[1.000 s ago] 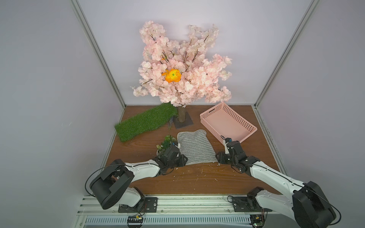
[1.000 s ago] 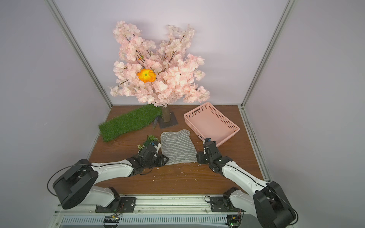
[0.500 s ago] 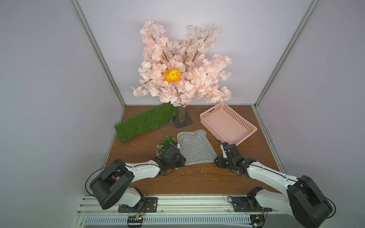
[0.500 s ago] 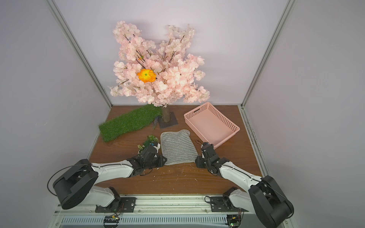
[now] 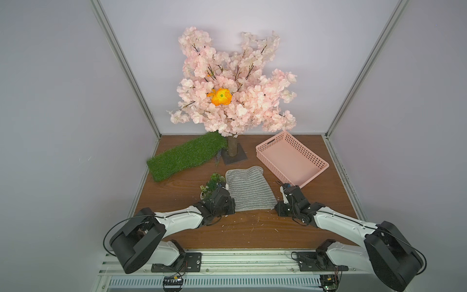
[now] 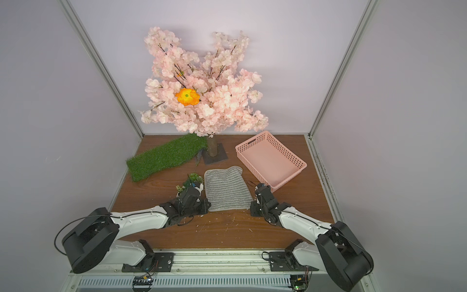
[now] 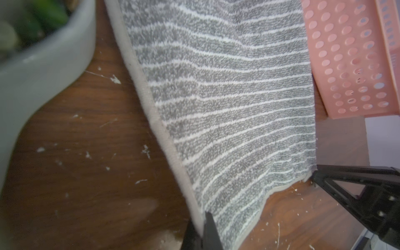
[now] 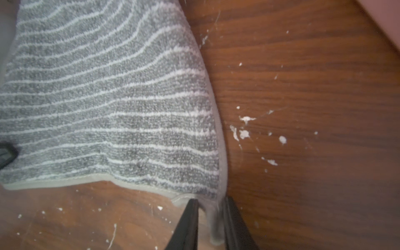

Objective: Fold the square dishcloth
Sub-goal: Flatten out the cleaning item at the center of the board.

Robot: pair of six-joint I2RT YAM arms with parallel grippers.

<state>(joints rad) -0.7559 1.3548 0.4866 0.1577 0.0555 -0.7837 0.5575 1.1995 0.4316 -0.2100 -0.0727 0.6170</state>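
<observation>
With the left (image 7: pixel 203 225) tool clamping a near cloth (image 5: pixel 249 188) corner and the right closing on the other, we should lift evenly toward the far edge.

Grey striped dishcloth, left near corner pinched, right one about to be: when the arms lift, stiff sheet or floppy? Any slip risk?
Likely floppy: the dishcloth already ripples between the left gripper and right gripper, so the middle should sag. Probably light, being thin terry with a narrow hem. Slip seems possible: the left gripper holds only a small bit of corner and the right is still closing on its own, though the fuzzy pile should add friction.
</observation>
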